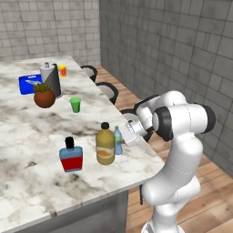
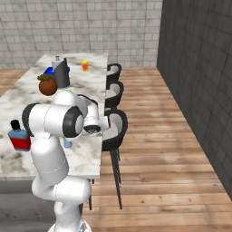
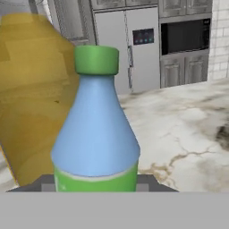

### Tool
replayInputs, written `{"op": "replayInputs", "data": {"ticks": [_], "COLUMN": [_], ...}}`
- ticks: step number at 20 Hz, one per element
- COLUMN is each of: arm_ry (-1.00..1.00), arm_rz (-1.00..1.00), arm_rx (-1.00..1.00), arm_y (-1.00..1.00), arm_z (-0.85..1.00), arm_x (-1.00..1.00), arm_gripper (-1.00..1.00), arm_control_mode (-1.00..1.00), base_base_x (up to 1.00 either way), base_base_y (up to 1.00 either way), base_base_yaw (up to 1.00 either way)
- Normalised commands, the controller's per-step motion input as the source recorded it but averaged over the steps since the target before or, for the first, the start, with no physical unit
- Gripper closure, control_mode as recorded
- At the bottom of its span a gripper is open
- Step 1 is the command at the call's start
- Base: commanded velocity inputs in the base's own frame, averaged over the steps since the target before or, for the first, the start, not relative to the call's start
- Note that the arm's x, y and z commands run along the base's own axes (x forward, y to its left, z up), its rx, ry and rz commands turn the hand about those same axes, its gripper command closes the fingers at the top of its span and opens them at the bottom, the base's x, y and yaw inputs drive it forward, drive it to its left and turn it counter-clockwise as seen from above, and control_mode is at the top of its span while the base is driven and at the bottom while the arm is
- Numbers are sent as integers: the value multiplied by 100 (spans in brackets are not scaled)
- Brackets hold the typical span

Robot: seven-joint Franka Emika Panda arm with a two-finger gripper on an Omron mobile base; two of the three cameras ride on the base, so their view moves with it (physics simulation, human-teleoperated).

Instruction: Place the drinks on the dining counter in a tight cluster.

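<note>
Item: small blue bottle point(image 3: 95, 129), upright, gripped low by the claw point(image 1: 124, 135) near the worktop's point(image 1: 27, 136) right edge. Amber bottle point(image 1: 105, 144) just beside it, away from that edge; blue flask point(image 1: 71, 155) farther along, apart.

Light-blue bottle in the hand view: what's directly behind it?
Behind the light-blue bottle stands the amber bottle, filling the left side, then marble counter and a fridge. The bottle covers the amber bottle's right edge.
</note>
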Motion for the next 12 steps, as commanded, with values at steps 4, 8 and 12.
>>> {"op": "replayInputs", "data": {"ticks": [4, 8, 12], "arm_ry": [0, -7, -14], "arm_rz": [0, -4, -6], "arm_rx": [0, 1, 5], "arm_y": [-3, -1, -14], "arm_z": [-14, -10, -19], "arm_x": [0, -22, -32], "arm_gripper": [100, 100, 100], "arm_control_mode": [-100, -100, -100], "base_base_x": [0, 0, 0], "base_base_y": [0, 0, 0], "base_base_yaw": [0, 0, 0]}}
